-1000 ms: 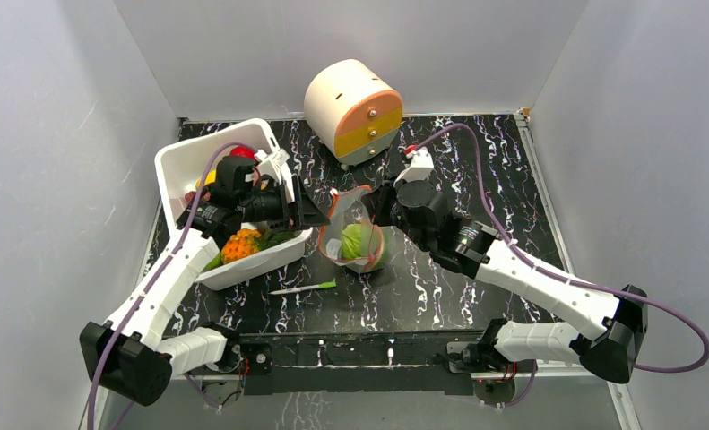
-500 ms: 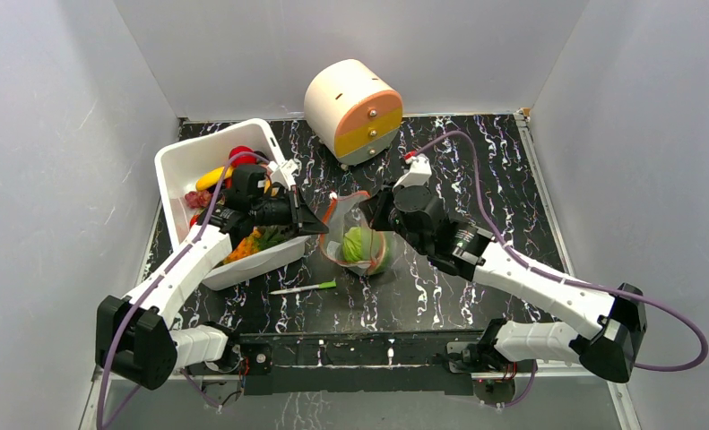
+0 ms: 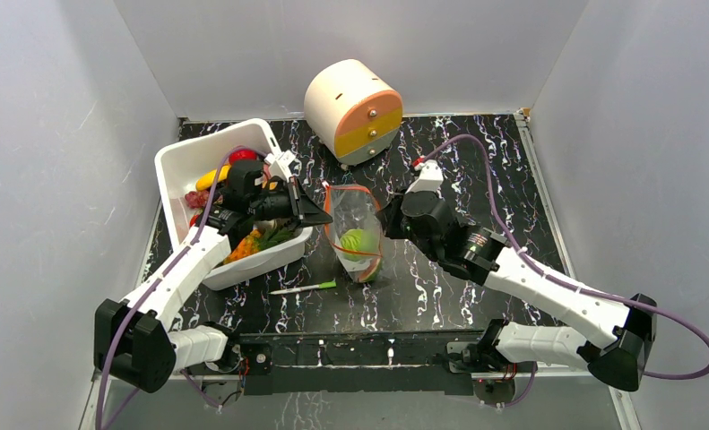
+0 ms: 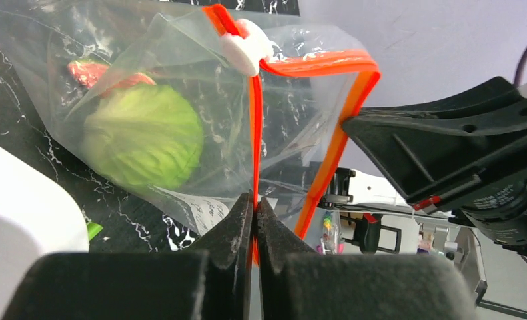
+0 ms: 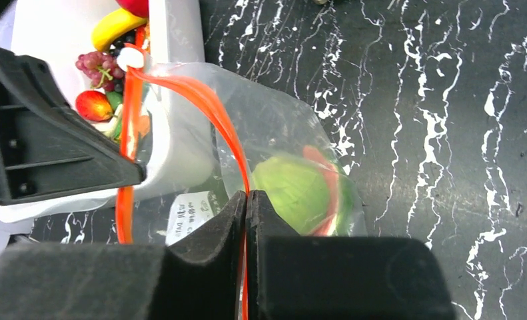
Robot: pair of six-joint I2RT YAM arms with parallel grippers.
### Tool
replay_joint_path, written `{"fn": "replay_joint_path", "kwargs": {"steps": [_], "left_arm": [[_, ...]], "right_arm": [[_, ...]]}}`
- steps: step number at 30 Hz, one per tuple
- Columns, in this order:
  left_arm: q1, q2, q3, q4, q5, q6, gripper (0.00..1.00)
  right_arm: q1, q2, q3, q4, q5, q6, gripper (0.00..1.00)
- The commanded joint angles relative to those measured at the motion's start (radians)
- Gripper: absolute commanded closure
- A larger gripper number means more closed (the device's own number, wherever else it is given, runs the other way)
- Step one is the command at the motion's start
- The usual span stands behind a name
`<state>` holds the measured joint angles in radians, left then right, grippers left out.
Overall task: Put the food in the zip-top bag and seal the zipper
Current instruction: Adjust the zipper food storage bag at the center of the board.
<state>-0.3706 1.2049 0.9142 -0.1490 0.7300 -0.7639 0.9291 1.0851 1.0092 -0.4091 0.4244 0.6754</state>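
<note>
Jaws of both arms clamped on the zipper (image 4: 255,133) — zip-top bag (image 3: 354,213) mouth-up, long axis roughly upright, food (image 4: 144,137) inside.

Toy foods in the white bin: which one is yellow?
The curved banana, lying beside the purple grapes; the pieces around it are red, purple, orange or green.

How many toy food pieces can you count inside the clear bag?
2: a green lettuce low in the zip-top bag, and a red piece tucked against it. More may be hidden.
</note>
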Motion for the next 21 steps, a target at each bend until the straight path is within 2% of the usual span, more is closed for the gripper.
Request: {"fn": "replay_joint_path", "kwargs": {"steps": [1, 5, 10, 15, 21], "left_arm": [[-0.005, -0.048, 0.013, 0.052, 0.02, -0.036, 1.0], [-0.005, -0.034, 0.055, 0.093, 0.041, -0.066, 1.0], [-0.005, -0.008, 0.126, 0.134, 0.052, -0.077, 1.0], [-0.006, 0.006, 0.121, 0.153, 0.029, -0.085, 1.0], [-0.006, 0.063, 0.132, 0.067, -0.012, 0.009, 1.0]], "right_arm": [[0.004, -0.034, 0.035, -0.038, 0.074, -0.013, 1.0], [0.003, -0.082, 0.002, 0.06, 0.072, -0.048, 1.0], [0.004, -0.073, 0.058, 0.04, 0.07, -0.084, 1.0], [0.004, -0.103, -0.001, 0.088, 0.073, -0.07, 1.0], [0.004, -0.111, 0.013, 0.058, 0.12, -0.079, 1.0]]}}
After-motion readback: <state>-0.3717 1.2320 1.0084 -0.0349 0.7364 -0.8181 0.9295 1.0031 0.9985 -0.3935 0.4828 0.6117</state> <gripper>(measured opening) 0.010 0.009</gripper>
